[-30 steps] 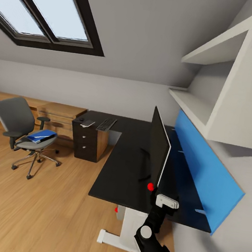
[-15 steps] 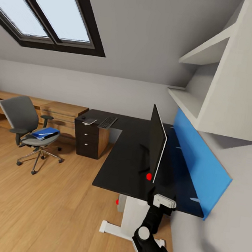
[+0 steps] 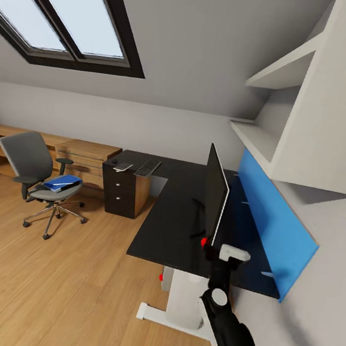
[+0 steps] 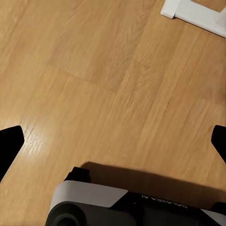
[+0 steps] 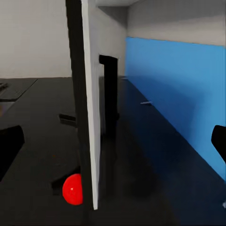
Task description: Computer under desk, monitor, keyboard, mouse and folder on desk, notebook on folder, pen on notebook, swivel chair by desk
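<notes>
The monitor [image 3: 214, 199] stands edge-on on the black desk [image 3: 171, 222], its red dot facing me. In the right wrist view its white-backed edge [image 5: 89, 108] sits just ahead of my right gripper [image 5: 113, 146], which is open and wide. My right arm [image 3: 221, 290] reaches up at the desk's near end. The keyboard [image 3: 148, 168] lies at the far end, beside a thin grey notebook [image 3: 121, 168] over the drawers. The blue folder [image 3: 60, 183] rests on the swivel chair [image 3: 33, 167], which stands apart from the desk. My left gripper [image 4: 113, 146] hangs open over the floor.
White shelves [image 3: 265, 142] and a blue back panel [image 3: 268, 219] line the wall behind the desk. A low wooden chest [image 3: 82, 155] stands behind the chair. The desk's white leg and foot [image 3: 176, 305] are close to my base. Open wood floor lies to the left.
The view shifted a little at first, then held still. My right arm has since risen, bringing the open gripper up to the monitor's near edge.
</notes>
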Available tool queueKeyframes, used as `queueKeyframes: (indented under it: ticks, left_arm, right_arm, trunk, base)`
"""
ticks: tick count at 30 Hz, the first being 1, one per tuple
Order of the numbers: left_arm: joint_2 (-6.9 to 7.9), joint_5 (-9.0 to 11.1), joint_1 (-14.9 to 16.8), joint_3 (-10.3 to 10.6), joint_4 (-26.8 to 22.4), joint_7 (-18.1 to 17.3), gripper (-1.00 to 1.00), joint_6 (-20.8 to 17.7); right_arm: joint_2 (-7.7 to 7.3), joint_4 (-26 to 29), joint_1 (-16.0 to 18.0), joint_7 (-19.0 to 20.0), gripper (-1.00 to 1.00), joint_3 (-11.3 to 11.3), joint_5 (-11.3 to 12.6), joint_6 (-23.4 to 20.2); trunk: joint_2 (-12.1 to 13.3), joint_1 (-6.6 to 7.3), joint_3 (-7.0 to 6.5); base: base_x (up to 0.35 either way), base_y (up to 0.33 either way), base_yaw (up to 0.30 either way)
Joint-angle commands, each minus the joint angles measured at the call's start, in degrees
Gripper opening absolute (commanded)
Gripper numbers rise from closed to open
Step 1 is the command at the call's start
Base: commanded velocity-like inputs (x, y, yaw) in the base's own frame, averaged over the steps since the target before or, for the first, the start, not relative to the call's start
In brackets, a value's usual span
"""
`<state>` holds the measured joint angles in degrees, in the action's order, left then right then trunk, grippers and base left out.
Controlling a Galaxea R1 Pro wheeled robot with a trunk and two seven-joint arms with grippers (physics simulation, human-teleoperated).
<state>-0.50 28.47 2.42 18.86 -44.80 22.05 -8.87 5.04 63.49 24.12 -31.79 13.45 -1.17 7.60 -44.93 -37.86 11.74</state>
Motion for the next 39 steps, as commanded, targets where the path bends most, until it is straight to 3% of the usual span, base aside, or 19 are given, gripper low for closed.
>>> queueKeyframes:
  ticks: [1,2,3,5,9,18,27,39]
  left_arm:
    - [0.05,0.4,0.0,0.2,-0.1,0.4,1.0,-0.2]
    - [0.05,0.4,0.0,0.2,-0.1,0.4,1.0,-0.2]
    - [0.05,0.4,0.0,0.2,-0.1,0.4,1.0,-0.1]
    - [0.04,0.4,0.0,0.2,-0.1,0.4,1.0,-0.1]
    - [-0.08,0.4,0.0,0.2,-0.1,0.4,1.0,-0.1]
    - [-0.12,0.3,0.0,0.2,-0.1,0.3,1.0,0.0]
    - [-0.12,0.3,0.0,0.2,-0.1,0.3,1.0,0.0]
    - [-0.12,0.3,0.0,0.2,-0.1,0.3,1.0,0.0]
  right_arm:
    - [-0.14,2.0,0.0,3.4,1.0,-2.4,1.0,-1.7]
    - [-0.23,2.8,0.0,5.3,1.0,-3.7,1.5,-2.3]
    - [-0.53,4.4,0.0,10.7,1.0,-7.0,3.0,-3.6]
    - [-0.93,4.9,0.0,16.5,1.0,-10.1,4.0,-4.2]
    - [-1.31,2.8,-0.1,20.6,1.0,-12.4,4.6,-3.0]
    - [-1.49,2.0,-0.7,23.2,1.0,-12.8,4.3,0.1]
    - [-1.51,2.1,-1.6,32.2,1.0,-12.8,4.3,0.1]
    - [-1.35,2.2,-1.7,32.1,1.0,-12.8,4.3,0.0]
  trunk:
    - [-0.1,-0.01,0.09]
    - [-0.1,-0.01,0.09]
    - [-0.1,-0.01,0.09]
    - [-0.1,-0.01,0.09]
    - [-0.1,-0.01,0.09]
    - [-0.1,-0.01,0.09]
    - [-0.1,-0.01,0.09]
    - [-0.1,-0.01,0.09]
  base:
    - [0.0,0.0,0.0]
    - [0.0,0.0,0.0]
    - [0.0,0.0,0.0]
    - [0.0,0.0,0.0]
    - [0.0,0.0,0.0]
    - [0.118,0.052,0.0]
    - [0.059,0.021,0.0]
    - [0.129,0.0,0.0]
